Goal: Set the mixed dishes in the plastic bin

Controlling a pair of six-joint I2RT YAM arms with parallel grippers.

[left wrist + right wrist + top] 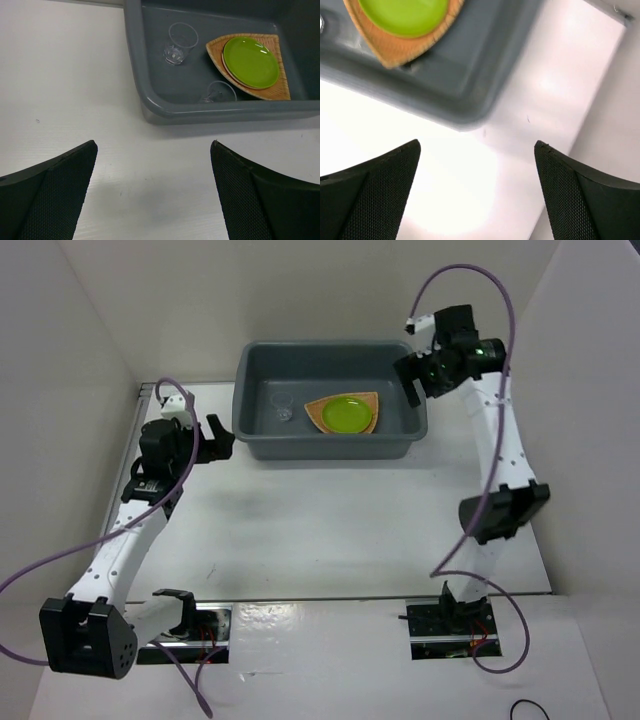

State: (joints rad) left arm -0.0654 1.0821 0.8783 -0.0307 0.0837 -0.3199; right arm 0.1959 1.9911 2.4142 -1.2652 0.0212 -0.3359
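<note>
Left gripper (152, 145): fingers spread, nothing between them, over the white table (320, 530) just outside the left end of the plastic bin (320, 447).

Bin, left part: clear glass (177, 44), apparently upright on the floor. Judged light, brittle and slippery, so best pinched gently across the rim. It is transparent with a thicker base.

Bin, centre-right: woven plate (277, 82), lying flat. Judged light, stiff and rough enough to take by an exposed edge. It is fan-shaped and orange-tan.

Lime-green plate (250, 61) rests on the woven plate. Judged rigid and slick, so edge grip only. It is round and glossy. A thin pale edge beneath may be the cream plate (226, 70); not confirmed.

Right gripper (477, 142): fingers spread, empty, at the bin's right end.
</note>
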